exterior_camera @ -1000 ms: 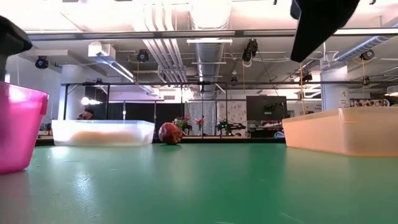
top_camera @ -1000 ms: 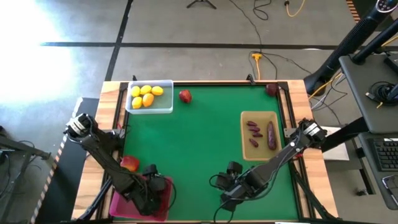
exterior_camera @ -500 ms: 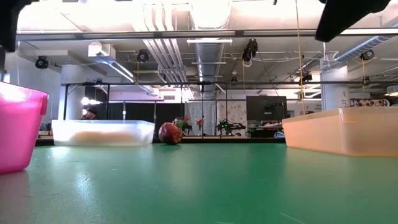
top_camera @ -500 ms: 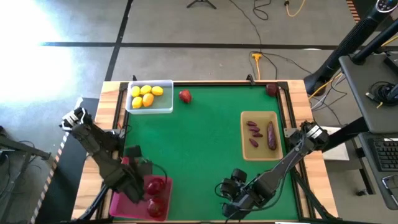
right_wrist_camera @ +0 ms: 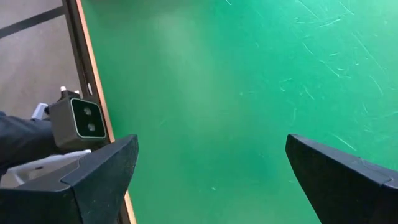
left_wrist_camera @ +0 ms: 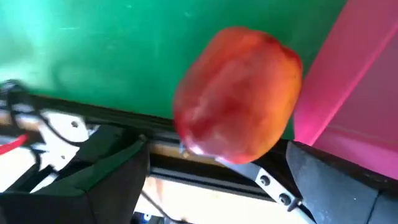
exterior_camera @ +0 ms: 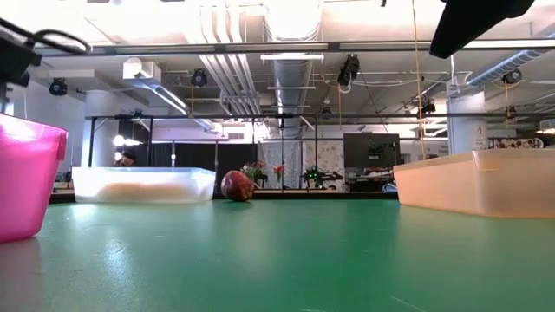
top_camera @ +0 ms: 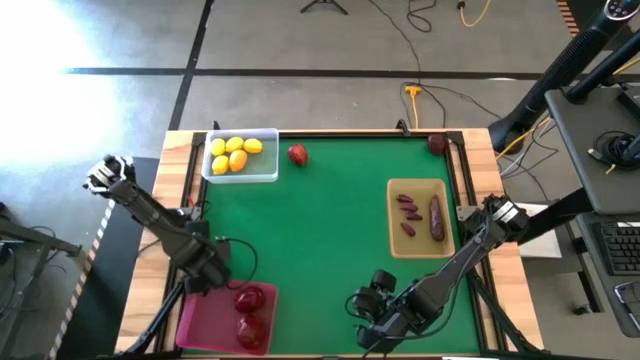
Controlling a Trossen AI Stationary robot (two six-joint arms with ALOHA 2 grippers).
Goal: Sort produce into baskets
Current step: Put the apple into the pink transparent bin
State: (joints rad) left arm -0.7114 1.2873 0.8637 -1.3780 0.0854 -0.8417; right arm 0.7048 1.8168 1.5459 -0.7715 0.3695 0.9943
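Note:
A red-orange apple (left_wrist_camera: 239, 96) lies on the green table beside the magenta-pink bin (top_camera: 205, 325), near the table's left edge. My left gripper (top_camera: 205, 268) hangs over it, open, one finger on either side (left_wrist_camera: 217, 148), touching nothing. The gripper hides the apple in the high view. Two red fruits (top_camera: 249, 299) lie in the pink bin. Lemons (top_camera: 236, 153) fill the clear bin (top_camera: 268, 170) at the far left. Purple pieces (top_camera: 436, 217) lie in the tan tray (top_camera: 395, 235). My right gripper (top_camera: 375, 310) is open and empty (right_wrist_camera: 211, 140) near the front edge.
A red fruit (top_camera: 297, 154) lies on the table right of the clear bin, also in the low view (exterior_camera: 237, 185). A dark red fruit (top_camera: 436, 143) sits at the far right corner. The green table's middle (top_camera: 320, 230) is bare.
My left gripper has moved from above the pink bin toward the table's far-left, to the apple beside the bin, which it now covers in the high view. The two red fruits in the bin have come into sight. My right gripper has shifted slightly toward the near edge.

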